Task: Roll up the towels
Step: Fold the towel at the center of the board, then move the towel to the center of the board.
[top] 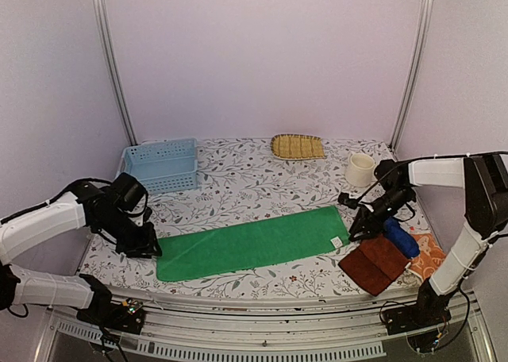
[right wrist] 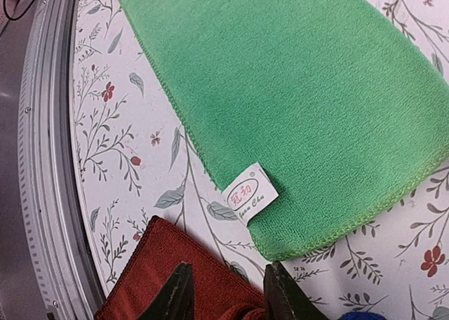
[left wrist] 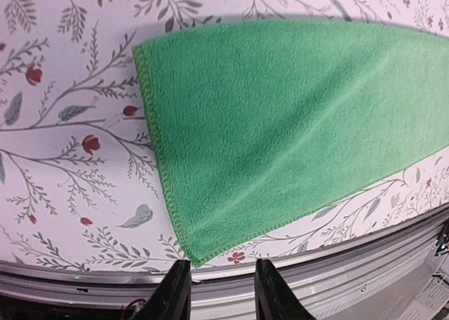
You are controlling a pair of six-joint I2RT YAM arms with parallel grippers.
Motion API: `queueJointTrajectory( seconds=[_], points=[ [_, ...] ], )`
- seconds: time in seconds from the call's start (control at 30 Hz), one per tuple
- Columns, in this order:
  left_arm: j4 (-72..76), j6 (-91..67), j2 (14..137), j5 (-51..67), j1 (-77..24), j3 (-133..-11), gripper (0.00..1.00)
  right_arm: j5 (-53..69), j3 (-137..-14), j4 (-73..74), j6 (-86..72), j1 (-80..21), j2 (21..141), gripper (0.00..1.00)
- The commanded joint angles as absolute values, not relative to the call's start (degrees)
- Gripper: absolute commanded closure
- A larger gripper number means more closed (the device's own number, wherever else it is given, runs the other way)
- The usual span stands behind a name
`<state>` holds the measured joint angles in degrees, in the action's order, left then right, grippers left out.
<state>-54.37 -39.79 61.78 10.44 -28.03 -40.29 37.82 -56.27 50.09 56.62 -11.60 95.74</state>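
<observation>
A long bright green towel [top: 252, 243] lies flat across the middle of the table. My left gripper [top: 148, 247] is open and empty at the towel's left end; the left wrist view shows the towel's near left corner [left wrist: 200, 253] just ahead of my fingers [left wrist: 175, 292]. My right gripper [top: 359, 227] is open and empty beside the towel's right end, over the dark reddish-brown towel [top: 375, 264]. The right wrist view shows the green towel's white label [right wrist: 250, 192] and the reddish-brown towel [right wrist: 168, 271]. A blue towel [top: 401, 237] and an orange towel [top: 431, 255] lie at the right.
A pale blue perforated basket [top: 163, 163] stands at the back left. A yellow straw tray [top: 298, 146] lies at the back middle. A cream cup [top: 359, 170] stands at the back right. The table's front metal rail [left wrist: 337, 271] runs close below the towel.
</observation>
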Motion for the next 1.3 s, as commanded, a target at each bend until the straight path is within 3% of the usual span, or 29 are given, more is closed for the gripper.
queueJointTrajectory(
  seconds=[0.0,0.27,0.5,0.87,1.07,1.27],
  points=[
    [-52.2,-39.4,65.3,5.9,-28.4,-44.5,0.66,37.6,-61.7,50.4,57.3,-11.3,95.0,0.62],
    [-42.9,-35.4,78.1,-1.9,-23.6,-47.2,0.58,30.2,-74.4,41.1,35.5,-11.3,106.2,0.61],
    [-36.6,-33.4,80.9,-0.3,-20.0,-45.4,0.56,30.4,-78.4,40.2,31.6,-11.4,111.2,0.56],
    [-31.9,-31.8,85.0,0.5,-19.5,-43.3,0.73,25.1,-80.2,38.2,30.4,-13.7,115.4,0.58],
    [-30.6,-31.8,87.1,0.0,-19.5,-42.8,0.84,24.9,-80.8,38.3,30.3,-15.2,117.6,0.7],
    [-29.6,-32.0,90.1,0.0,-19.5,-43.0,1.0,24.6,-81.6,38.3,30.2,-15.8,118.6,0.96]
  ],
)
